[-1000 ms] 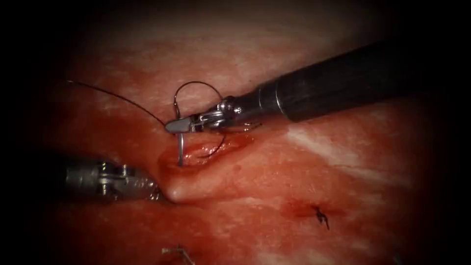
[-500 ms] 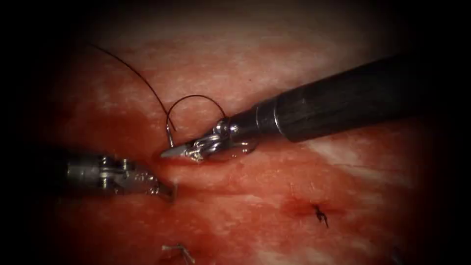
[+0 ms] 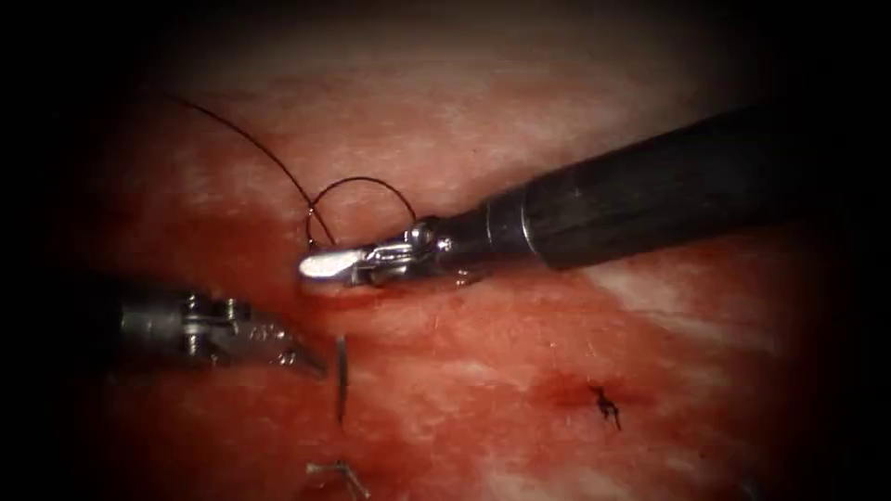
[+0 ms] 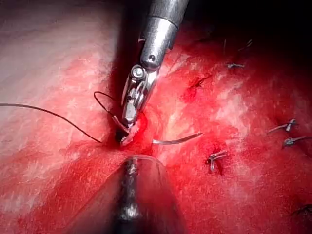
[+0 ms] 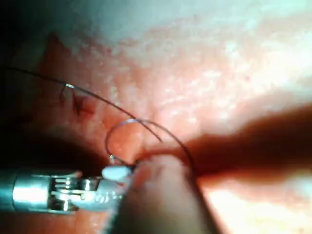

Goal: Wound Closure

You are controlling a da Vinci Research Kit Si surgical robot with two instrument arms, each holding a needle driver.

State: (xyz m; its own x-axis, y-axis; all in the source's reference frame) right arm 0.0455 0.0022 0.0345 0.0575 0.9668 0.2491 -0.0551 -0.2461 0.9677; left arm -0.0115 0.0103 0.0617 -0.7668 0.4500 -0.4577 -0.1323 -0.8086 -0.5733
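Right tool (image 3: 320, 266), frame centre, jaws closed on the needle's tail end where the thread (image 3: 357, 186) loops. Needle (image 3: 341, 378) passes through the tissue (image 3: 520, 325); its tip emerges below. Left tool (image 3: 311, 360), lower left, jaws slightly parted, holding nothing. Left wrist view adds several finished stitches (image 4: 214, 160).

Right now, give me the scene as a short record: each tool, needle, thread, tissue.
right tool: jaws shut on the needle near its thread end, pressed to the tissue at the cut
left tool: holds nothing, tip beside the needle's emerged point, jaws unclear
needle: in the tissue, pointed end sticking out below the cut
thread: loops above the right tool, then trails up and left
tissue: wet with red fluid; a finished stitch to the right
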